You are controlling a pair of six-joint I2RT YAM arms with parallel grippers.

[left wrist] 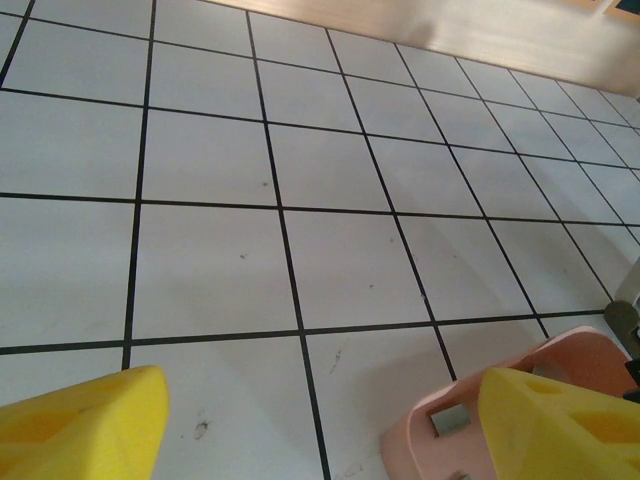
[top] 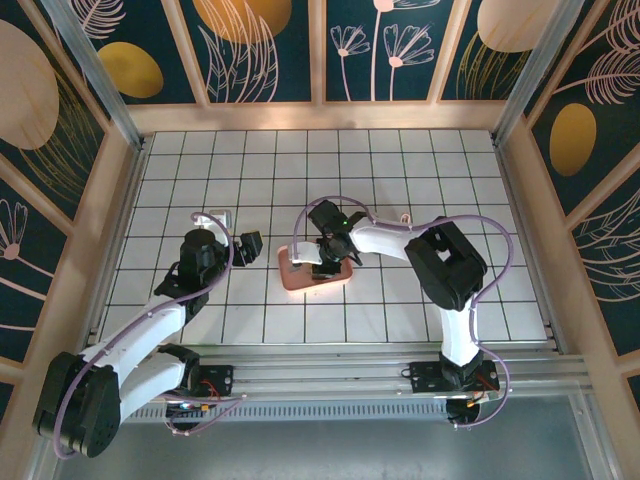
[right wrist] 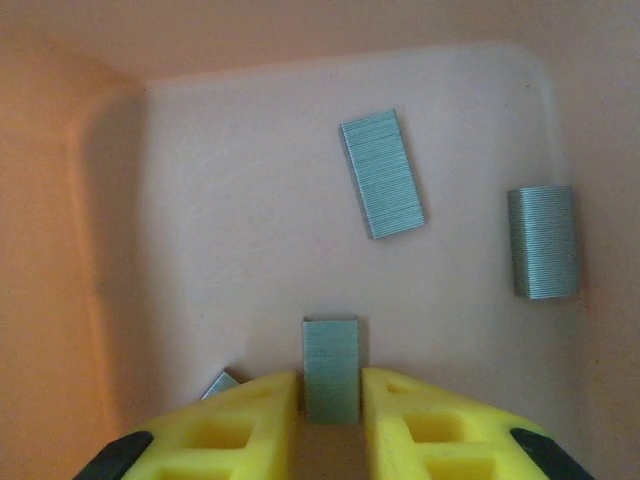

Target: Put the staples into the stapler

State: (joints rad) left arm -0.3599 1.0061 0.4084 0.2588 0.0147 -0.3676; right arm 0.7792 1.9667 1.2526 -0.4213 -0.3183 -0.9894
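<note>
My right gripper point(right wrist: 330, 385) reaches down into the pink tray point(right wrist: 100, 250), its yellow fingers point(right wrist: 250, 420) pressed against both sides of one grey strip of staples point(right wrist: 330, 355). Other staple strips point(right wrist: 381, 173) point(right wrist: 543, 241) lie loose on the tray floor, and one point(right wrist: 220, 383) peeks out beside the left finger. From above, the right gripper point(top: 325, 262) is over the tray point(top: 300, 282). My left gripper point(top: 248, 245) hovers open just left of the tray with nothing between its fingers point(left wrist: 90, 420).
The tray's corner point(left wrist: 420, 450), with a staple strip point(left wrist: 450, 420) in it, sits close to my left gripper's right finger. White tiled floor stretches to wooden walls point(top: 320, 118) at the back and sides. A metal rail point(top: 330, 365) runs along the near edge.
</note>
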